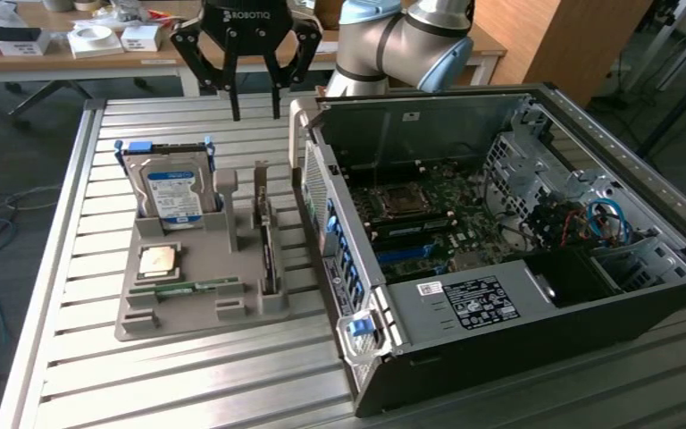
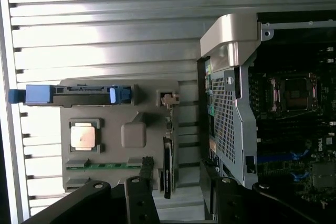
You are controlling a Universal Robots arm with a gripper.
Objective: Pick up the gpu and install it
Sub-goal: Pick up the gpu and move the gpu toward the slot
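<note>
The tool [image 1: 256, 105] hangs with its fingers spread wide and nothing between them, roughly over the grey tray and well above the gpu [image 1: 267, 250]. The gpu stands on its long edge in a slot of the grey tray [image 1: 188, 313], on the side of the tray that faces the open computer case [image 1: 498, 295] and just beside the case's wall. It has not yet been lifted. The same tray carries a hard drive [image 1: 171, 192] standing upright, a processor chip [image 1: 158, 261] lying flat and a memory stick [image 1: 182, 288]. In the wrist view the card shows edge-on as a thin dark strip, somewhat nearer one of the fingers [image 2: 142, 182] than the other, and the closing line seems to run across its thin side. The step in hand looks to be the reach. Done well, it would centre the card between the fingers, come down straight and take it by the upper edge. It would also keep clear of the case wall on one side and the tray's upright post [image 1: 238, 210] on the other. Since the slot probably holds the card snugly, any tilt could bind it.
</note>
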